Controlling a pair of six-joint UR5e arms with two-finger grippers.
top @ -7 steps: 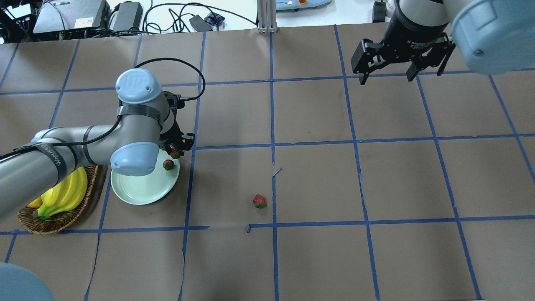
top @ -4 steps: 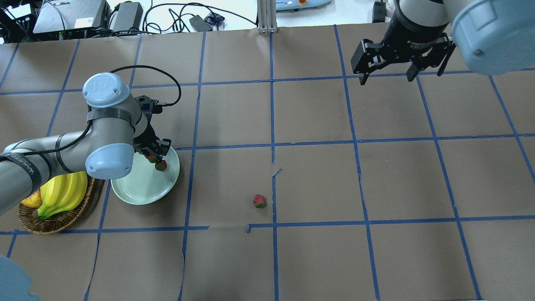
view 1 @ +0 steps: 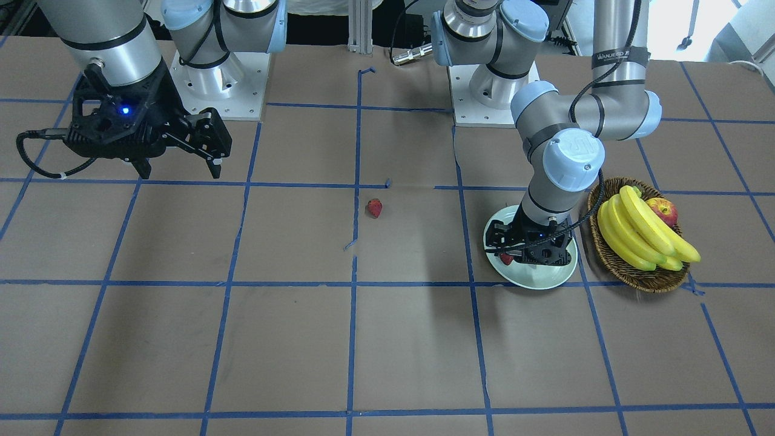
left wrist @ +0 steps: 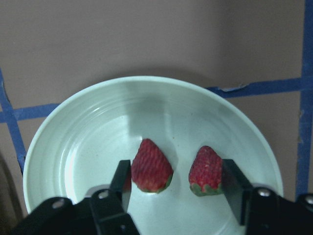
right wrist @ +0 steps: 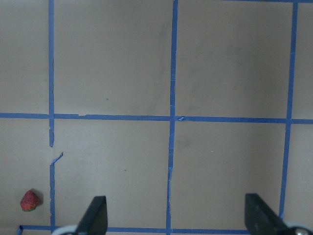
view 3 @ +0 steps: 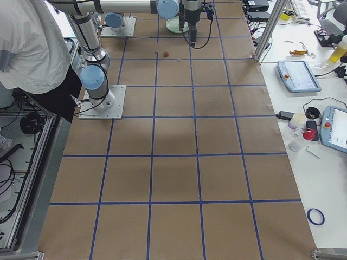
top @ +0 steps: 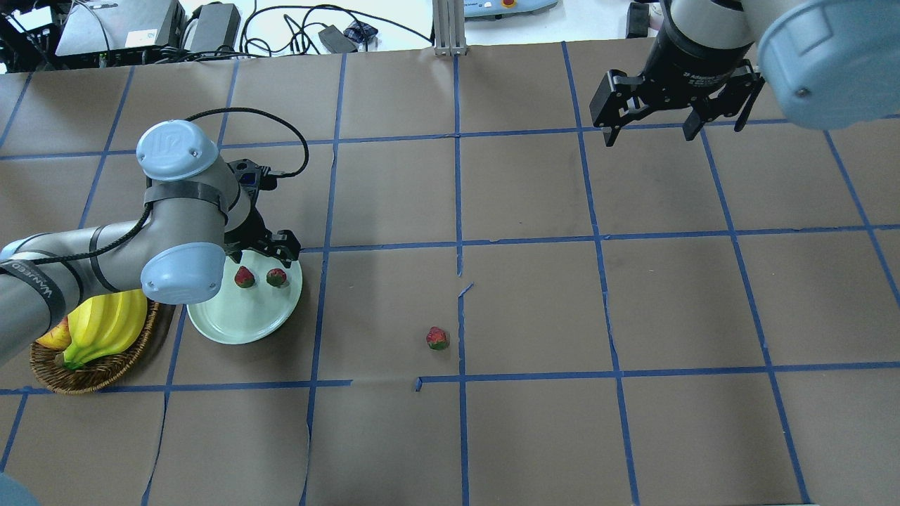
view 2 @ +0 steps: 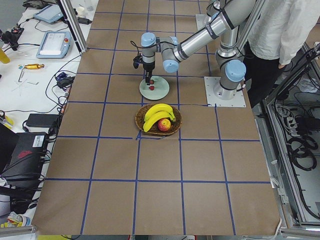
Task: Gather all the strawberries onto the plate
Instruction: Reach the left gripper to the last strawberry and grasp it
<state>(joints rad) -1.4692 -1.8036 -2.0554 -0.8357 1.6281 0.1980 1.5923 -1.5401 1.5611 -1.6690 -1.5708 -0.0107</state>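
We log left tool (left wrist: 177, 169) spread, empty, over plate (top: 232, 327) holding two strawberries (left wrist: 151, 166). Last strawberry (top: 436, 338) sits on counter (top: 562, 422) rightward, nearer it than spread right tool (top: 673, 125).

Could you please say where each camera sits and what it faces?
Front: across the table, facing the robot; left tool over the plate.
Overhead: behind the robot, looking forward and down; left arm, right arm.
Left side: table's end, left arm near.
Right side: opposite end, right arm near.
Left wrist: down on two strawberries; own fingers.
Right wrist: down on paper, right tool; shares the loose strawberry with overhead.
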